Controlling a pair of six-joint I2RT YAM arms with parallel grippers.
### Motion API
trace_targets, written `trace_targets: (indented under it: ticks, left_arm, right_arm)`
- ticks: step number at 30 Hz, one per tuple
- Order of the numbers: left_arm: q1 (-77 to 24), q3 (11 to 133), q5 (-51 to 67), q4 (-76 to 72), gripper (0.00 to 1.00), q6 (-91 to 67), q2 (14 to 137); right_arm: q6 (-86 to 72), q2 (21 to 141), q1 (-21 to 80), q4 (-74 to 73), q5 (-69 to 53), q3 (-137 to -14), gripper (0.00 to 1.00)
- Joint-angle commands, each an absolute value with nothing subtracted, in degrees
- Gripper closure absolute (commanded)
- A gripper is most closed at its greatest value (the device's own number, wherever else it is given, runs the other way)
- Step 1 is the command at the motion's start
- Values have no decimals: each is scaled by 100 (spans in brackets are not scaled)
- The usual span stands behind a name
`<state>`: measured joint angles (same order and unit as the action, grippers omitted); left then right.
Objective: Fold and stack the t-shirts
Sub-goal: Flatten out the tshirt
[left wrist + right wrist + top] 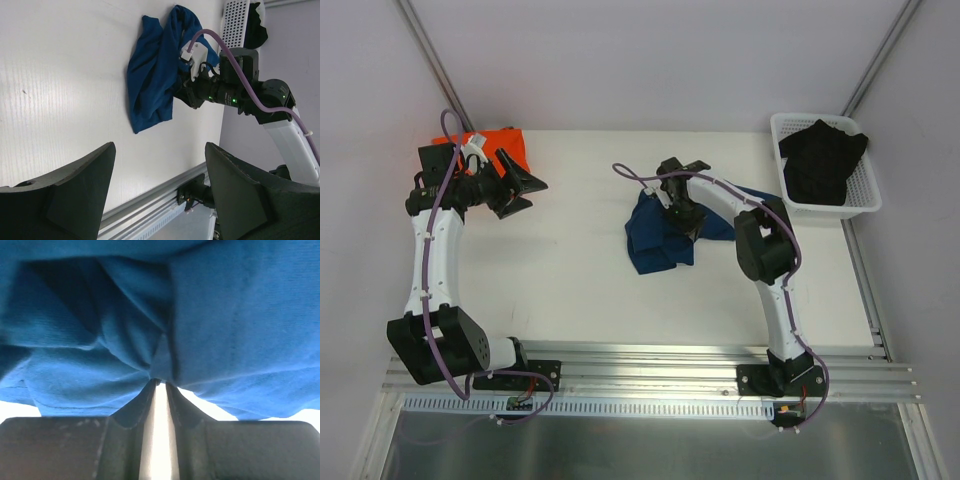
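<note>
Jaws of the right gripper (159, 384) are pinching a fold of the navy t-shirt (655, 242), standing narrow with only a slit showing between them. That shirt is lying crumpled near the middle of the surface (580, 270), a little to the right, and only plain blue cloth is showing. The right wrist view is filling with cloth, so I cannot tell whether the fold is lifting. The left gripper (525, 188) is hovering at the far left with jaws standing wide and holding nothing. Just behind it, the orange t-shirt (502, 140) is sitting partly hidden by the left arm (438, 250). A basket (860, 198) at the far right is holding a dark garment (825, 160).
</note>
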<state>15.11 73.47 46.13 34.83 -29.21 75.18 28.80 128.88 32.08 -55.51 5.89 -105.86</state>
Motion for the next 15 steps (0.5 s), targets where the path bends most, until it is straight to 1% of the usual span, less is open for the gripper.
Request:
trace_targets:
  ticks: [1, 3, 5, 11, 15]
  left_arm:
    - [1565, 7453, 4772, 3357, 27, -2979, 7400]
    - [1564, 7453, 4781, 3349, 27, -2979, 7392]
    - [1564, 7409, 4781, 3349, 27, -2979, 7383]
    - [1573, 7339, 4790, 3331, 27, -2988, 7339]
    - [1547, 7304, 4808, 3296, 27, -2980, 7418]
  right_arm:
    - [2971, 12788, 3182, -5608, 782, -10740, 85]
    - [2971, 12797, 3182, -5590, 800, -10784, 90]
    - [2918, 12797, 3182, -5599, 818, -10933, 99]
    - [2830, 12516, 3208, -5643, 765, -11425, 99]
    - [2891, 11981, 3191, -5599, 791, -11619, 100]
